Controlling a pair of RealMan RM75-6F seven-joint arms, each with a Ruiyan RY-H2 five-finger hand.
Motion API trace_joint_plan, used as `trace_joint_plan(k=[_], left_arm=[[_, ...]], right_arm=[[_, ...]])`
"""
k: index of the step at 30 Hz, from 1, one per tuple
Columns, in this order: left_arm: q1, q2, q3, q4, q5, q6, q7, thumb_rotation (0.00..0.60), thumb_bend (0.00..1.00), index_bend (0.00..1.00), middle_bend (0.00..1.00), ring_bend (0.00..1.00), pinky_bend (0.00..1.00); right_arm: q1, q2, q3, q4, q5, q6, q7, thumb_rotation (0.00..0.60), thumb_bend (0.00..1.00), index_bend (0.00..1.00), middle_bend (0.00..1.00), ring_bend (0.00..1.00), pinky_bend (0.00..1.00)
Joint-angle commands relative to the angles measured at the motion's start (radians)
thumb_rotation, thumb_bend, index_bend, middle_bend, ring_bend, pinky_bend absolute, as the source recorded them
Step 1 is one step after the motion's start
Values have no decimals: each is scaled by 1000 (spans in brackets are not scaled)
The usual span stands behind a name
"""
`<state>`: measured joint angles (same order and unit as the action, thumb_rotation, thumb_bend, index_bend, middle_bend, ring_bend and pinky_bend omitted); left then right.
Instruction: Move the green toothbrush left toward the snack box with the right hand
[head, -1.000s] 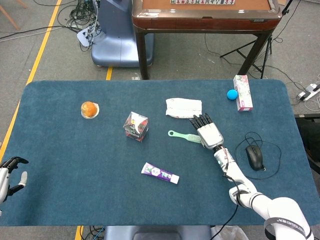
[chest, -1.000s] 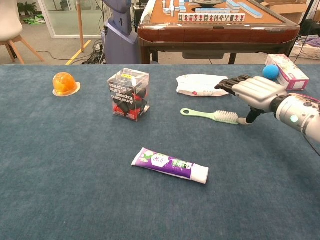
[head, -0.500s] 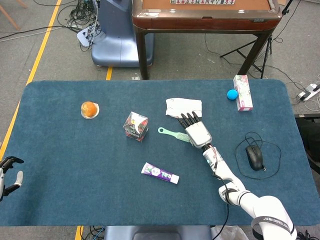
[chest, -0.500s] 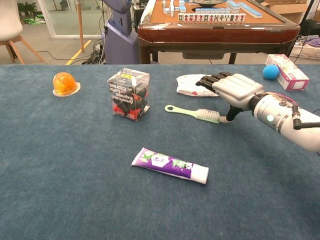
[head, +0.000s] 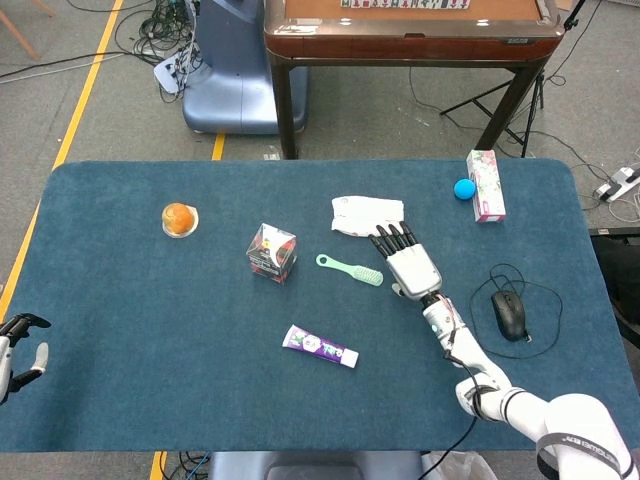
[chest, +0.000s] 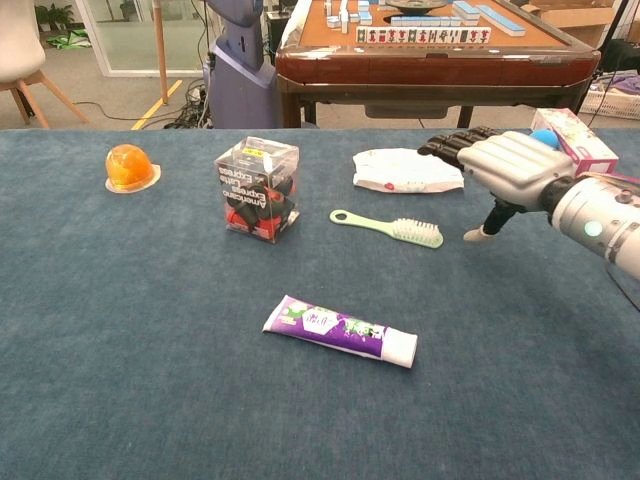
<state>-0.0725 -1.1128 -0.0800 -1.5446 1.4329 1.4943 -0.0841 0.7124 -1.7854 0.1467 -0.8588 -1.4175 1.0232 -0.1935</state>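
The green toothbrush (head: 350, 268) (chest: 388, 226) lies flat on the blue table, handle end pointing left toward the clear snack box (head: 271, 252) (chest: 257, 187), a short gap between them. My right hand (head: 411, 264) (chest: 503, 173) hovers to the right of the brush's bristle end, apart from it, fingers extended and holding nothing. My left hand (head: 18, 345) shows at the table's near left edge in the head view, fingers spread and empty.
A purple toothpaste tube (head: 320, 346) (chest: 340, 330) lies in front of the brush. A white packet (head: 366, 213) (chest: 407, 169) sits behind it. An orange jelly cup (head: 179, 218), a blue ball (head: 463, 188), a pink box (head: 486, 184) and a black mouse (head: 509, 314) are further off.
The toothbrush was pushed left toward the snack box by my right hand. The hand has since pulled back to the right, off the bristle end. The left hand hardly moved.
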Motion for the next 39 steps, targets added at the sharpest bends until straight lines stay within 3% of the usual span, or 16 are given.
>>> trace_joint_plan(k=[1, 4, 5, 6, 7, 15, 25, 39], left_arm=[[-3, -3, 3, -1, 5, -4, 6, 600, 438, 398, 358, 407, 629], [-7, -7, 6, -2, 15, -6, 14, 600, 438, 398, 359, 407, 629], [-98, 4, -75, -33, -3, -54, 34, 600, 438, 398, 359, 407, 629], [-26, -9, -8, -5, 7, -15, 15, 600, 438, 398, 359, 407, 629], [-16, -24, 7, 17, 32, 4, 5, 600, 438, 398, 359, 407, 629], [-27, -38, 26, 13, 63, -12, 21, 600, 438, 401, 362, 407, 629], [-30, -64, 28, 29, 96, 15, 18, 600, 438, 406, 365, 407, 628], [-30, -68, 35, 34, 106, 20, 18, 600, 438, 406, 367, 407, 627]], right_arm=[[-104, 181, 3, -281, 57, 86, -153, 600, 0, 9, 0, 0, 0], [-168, 297, -6, -462, 107, 124, -239, 600, 0, 9, 0, 0, 0], [-188, 330, -10, -509, 122, 136, -260, 600, 0, 9, 0, 0, 0], [-214, 371, -16, -567, 140, 158, -286, 600, 0, 9, 0, 0, 0], [-234, 398, -21, -602, 149, 178, -302, 600, 0, 9, 0, 0, 0], [-404, 542, -77, -797, 167, 369, -331, 600, 0, 9, 0, 0, 0], [-544, 579, -111, -838, 148, 513, -261, 600, 0, 9, 0, 0, 0], [-598, 599, -102, -811, 64, 568, -156, 600, 0, 9, 0, 0, 0]])
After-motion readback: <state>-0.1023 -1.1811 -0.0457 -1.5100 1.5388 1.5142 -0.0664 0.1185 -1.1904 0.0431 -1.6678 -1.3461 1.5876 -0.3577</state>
